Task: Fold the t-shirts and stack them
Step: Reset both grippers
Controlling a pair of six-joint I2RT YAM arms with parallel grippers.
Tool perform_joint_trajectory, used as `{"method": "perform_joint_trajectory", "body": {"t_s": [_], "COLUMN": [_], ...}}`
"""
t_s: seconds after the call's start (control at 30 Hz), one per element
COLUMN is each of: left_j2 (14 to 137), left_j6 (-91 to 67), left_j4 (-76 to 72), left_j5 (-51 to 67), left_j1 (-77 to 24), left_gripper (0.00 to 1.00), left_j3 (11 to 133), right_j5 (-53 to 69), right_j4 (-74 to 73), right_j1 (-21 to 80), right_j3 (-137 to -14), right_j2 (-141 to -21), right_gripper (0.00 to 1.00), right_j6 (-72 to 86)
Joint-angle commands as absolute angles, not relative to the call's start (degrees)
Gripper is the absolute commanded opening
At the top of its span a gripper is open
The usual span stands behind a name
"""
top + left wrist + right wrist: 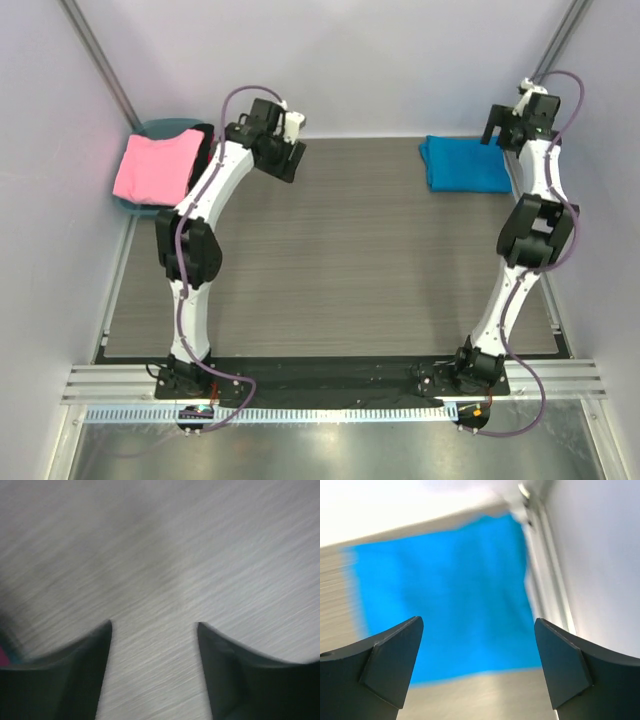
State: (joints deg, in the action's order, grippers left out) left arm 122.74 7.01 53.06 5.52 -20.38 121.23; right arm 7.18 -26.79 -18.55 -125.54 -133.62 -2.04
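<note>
A folded blue t-shirt [465, 164] lies flat at the table's far right; in the right wrist view it [445, 600] fills the middle. A pink t-shirt [154, 167] lies draped over a teal basket [166, 128] at the far left. My right gripper [497, 131] is open and empty, raised over the blue shirt's right edge; its fingertips [402, 652] stand wide apart. My left gripper [287, 160] is open and empty, over bare table beside the basket; the left wrist view shows only tabletop between its fingertips [100, 650].
The grey wood-grain table [330, 270] has a metal rail [547, 580] along its right edge by the wall. White walls close in on three sides. A sliver of pink and teal shows at the left wrist view's lower left [4, 655].
</note>
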Motion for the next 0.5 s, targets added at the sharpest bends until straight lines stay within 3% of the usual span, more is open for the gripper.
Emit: {"method": "perform_joint_trajectory", "body": {"t_s": [0.0, 0.1, 0.13, 0.3, 0.47], "left_j2": [116.3, 113.7, 111.7, 105.1, 103.0], "left_j6": [4.1, 4.0, 4.0, 4.3, 0.8], "left_j4": [49.7, 50.9, 50.8, 48.1, 49.1], "left_j5": [4.7, 6.2, 6.3, 2.6, -3.1], "left_j1": [-18.9, -17.9, -17.8, -16.9, -16.5], "left_gripper": [0.75, 0.89, 0.99, 1.00, 1.00], "left_j3": [126.4, 124.8, 123.6, 107.9, 100.9], "right_j5": [12.2, 12.5, 12.8, 9.8, 2.5], "right_j4": [-17.4, -25.9, -28.7, -33.8, -38.2], "right_j1": [-10.8, -6.1, -3.3, 3.2, 6.8], "right_j3": [-115.8, -110.9, -110.2, -95.2, -92.5], "right_j2": [-114.5, -109.4, -108.8, -99.5, -95.5], "right_gripper": [1.00, 1.00, 1.00, 1.00, 1.00], "right_j6": [-5.3, -5.9, -5.4, -1.3, -0.6]}}
